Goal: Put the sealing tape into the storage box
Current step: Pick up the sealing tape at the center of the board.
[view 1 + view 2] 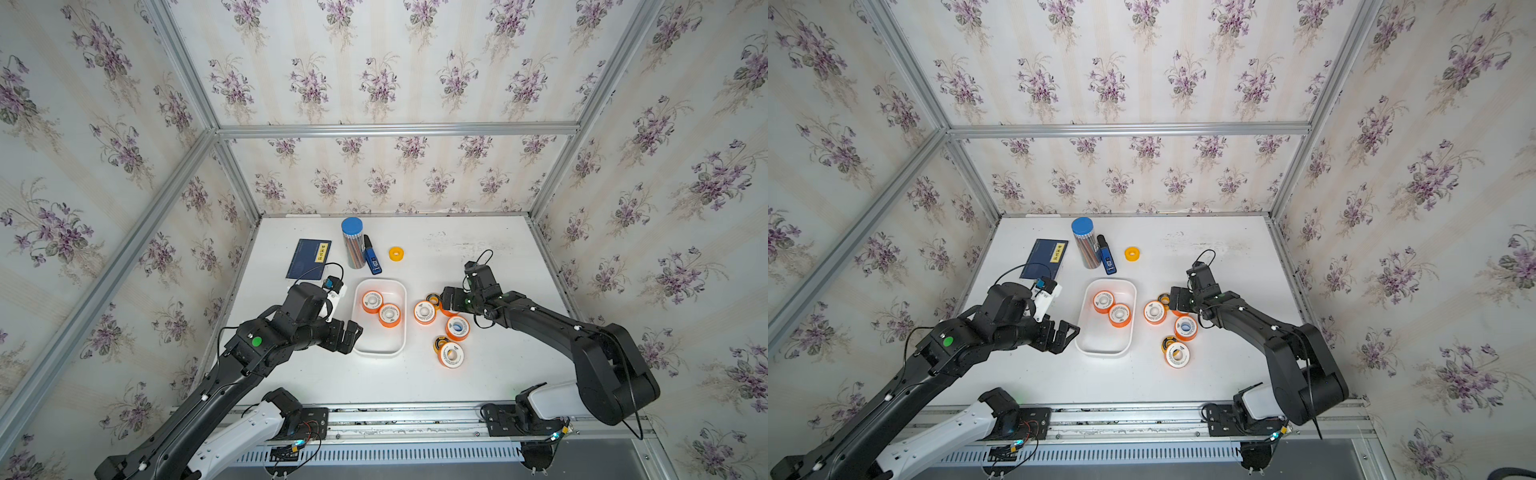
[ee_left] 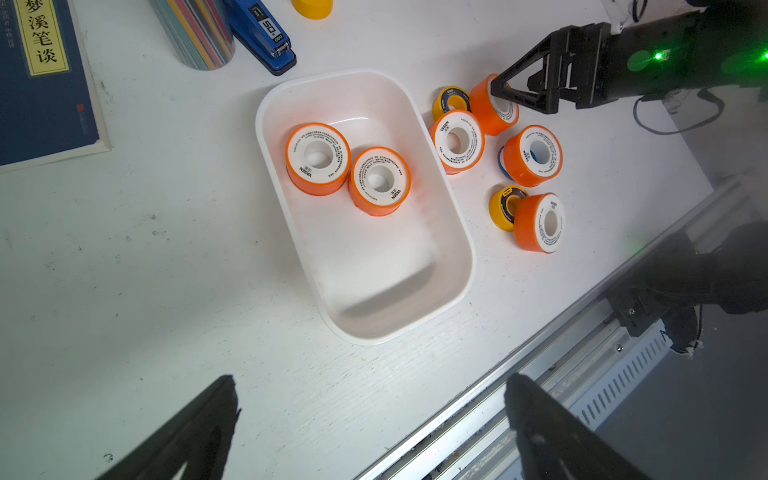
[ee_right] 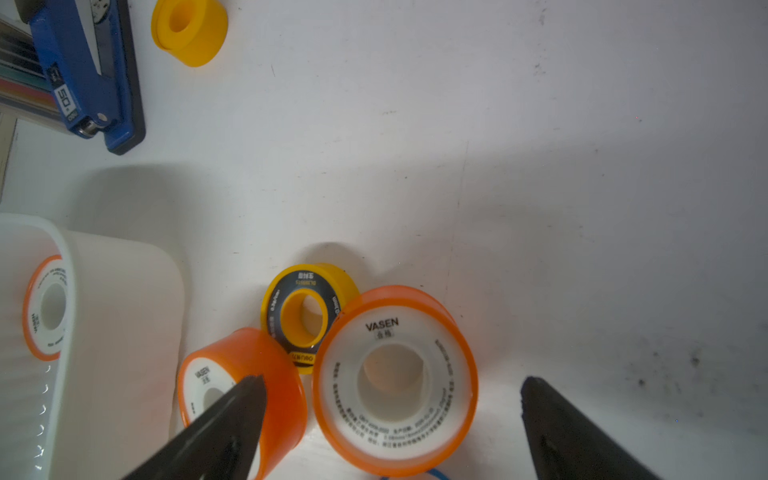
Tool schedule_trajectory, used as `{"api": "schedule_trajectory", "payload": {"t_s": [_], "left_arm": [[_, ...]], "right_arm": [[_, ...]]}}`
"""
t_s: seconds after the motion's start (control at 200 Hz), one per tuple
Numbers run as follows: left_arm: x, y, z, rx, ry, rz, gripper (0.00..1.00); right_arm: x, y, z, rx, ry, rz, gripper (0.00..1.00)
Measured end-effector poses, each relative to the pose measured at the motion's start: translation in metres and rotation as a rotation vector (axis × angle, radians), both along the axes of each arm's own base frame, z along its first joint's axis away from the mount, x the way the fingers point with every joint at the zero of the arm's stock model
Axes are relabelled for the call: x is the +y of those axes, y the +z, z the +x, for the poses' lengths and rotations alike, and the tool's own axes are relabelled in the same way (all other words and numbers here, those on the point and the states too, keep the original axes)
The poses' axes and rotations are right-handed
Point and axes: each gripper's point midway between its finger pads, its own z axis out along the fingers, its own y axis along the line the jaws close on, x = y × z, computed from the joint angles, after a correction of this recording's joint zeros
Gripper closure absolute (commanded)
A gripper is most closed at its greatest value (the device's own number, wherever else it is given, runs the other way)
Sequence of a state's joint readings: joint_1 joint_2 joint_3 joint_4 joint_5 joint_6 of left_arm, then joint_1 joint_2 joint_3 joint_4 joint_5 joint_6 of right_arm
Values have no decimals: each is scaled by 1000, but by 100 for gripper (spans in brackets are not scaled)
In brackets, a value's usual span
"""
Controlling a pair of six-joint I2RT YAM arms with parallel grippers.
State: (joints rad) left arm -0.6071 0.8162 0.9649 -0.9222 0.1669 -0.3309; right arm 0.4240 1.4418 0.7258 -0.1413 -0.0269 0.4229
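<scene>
Right pincer [image 3: 388, 384] wide over orange tape [image 3: 449, 374], half-hidden in both top views

White glossy box [image 1: 379, 354] on a white table [image 1: 332, 374]. Tape rolls [image 1: 372, 301] are orange with white printed faces; smaller rolls [image 3: 299, 280] are yellow with black faces. The stapler [image 1: 372, 262] is blue, the booklet [image 1: 305, 262] dark blue with a yellow label, and the tube [image 1: 354, 249] blue-lidded with multicoloured stripes. The wallpaper [image 1: 374, 83] has cream stripes and purple flowers.
</scene>
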Motion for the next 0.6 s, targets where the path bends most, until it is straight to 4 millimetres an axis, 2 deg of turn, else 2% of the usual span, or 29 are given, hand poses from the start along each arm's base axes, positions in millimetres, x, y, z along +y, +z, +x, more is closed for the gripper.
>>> {"api": "schedule_trajectory", "payload": {"t_s": [0.31, 0.6], "left_arm": [[12, -2, 5, -34, 51, 41, 0], [23, 0, 10, -61, 111, 67, 0]], "right_arm": [[4, -23, 3, 67, 9, -17, 6], [7, -26, 5, 72, 16, -8, 18]]}}
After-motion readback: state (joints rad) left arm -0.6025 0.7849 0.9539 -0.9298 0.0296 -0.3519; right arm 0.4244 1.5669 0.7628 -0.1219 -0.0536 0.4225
